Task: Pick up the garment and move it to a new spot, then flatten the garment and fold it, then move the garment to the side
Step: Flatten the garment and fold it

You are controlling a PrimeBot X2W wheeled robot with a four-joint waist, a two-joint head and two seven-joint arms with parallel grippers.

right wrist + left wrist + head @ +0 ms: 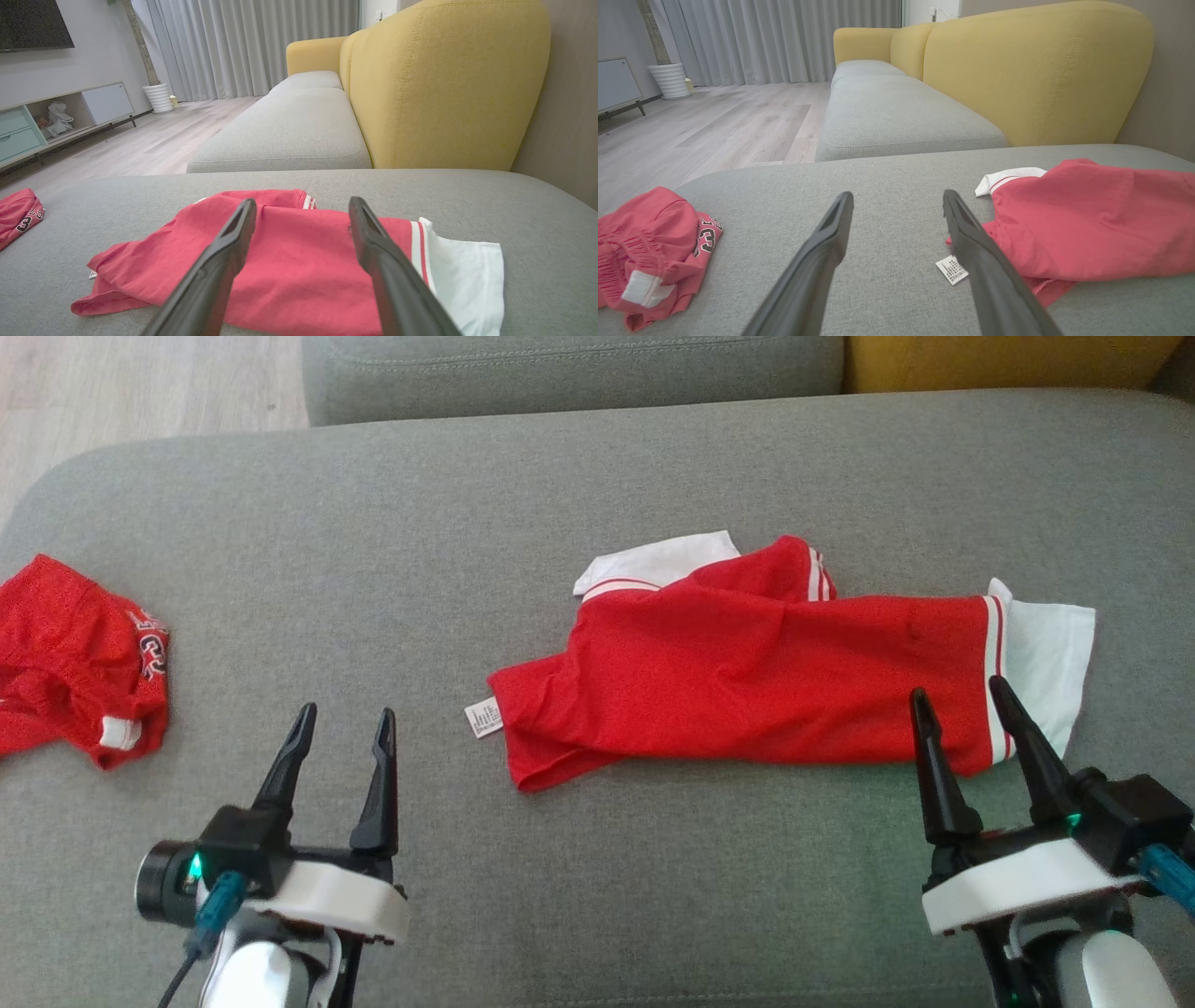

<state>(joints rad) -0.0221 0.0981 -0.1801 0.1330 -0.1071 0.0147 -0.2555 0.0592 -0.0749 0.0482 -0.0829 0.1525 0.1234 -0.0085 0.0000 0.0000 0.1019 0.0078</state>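
Your left tool [346, 710] is held over the grey sofa cushion [597, 457], its two dark fingers spread well apart with nothing between them. The garment [766, 672], a red shirt with white sleeves and red-and-white striped bands, lies crumpled ahead of this tool and to its right, apart from it. A small white label [484, 718] pokes from the garment's nearest corner, just beside the tool's right finger in the left wrist view. Your right tool [959, 687] is equally wide open and holds nothing. Its fingertips reach over the near edge of the garment, with red cloth showing between them. The striped band and a white sleeve lie just right of its right finger. You cannot tell from these views whether the fingertips touch the cloth. A second red item [65, 653], bunched up and bearing dark numerals, lies well off to the left of your left tool, near the cushion's edge. Beyond both tools stands a yellow backrest [1031, 74].
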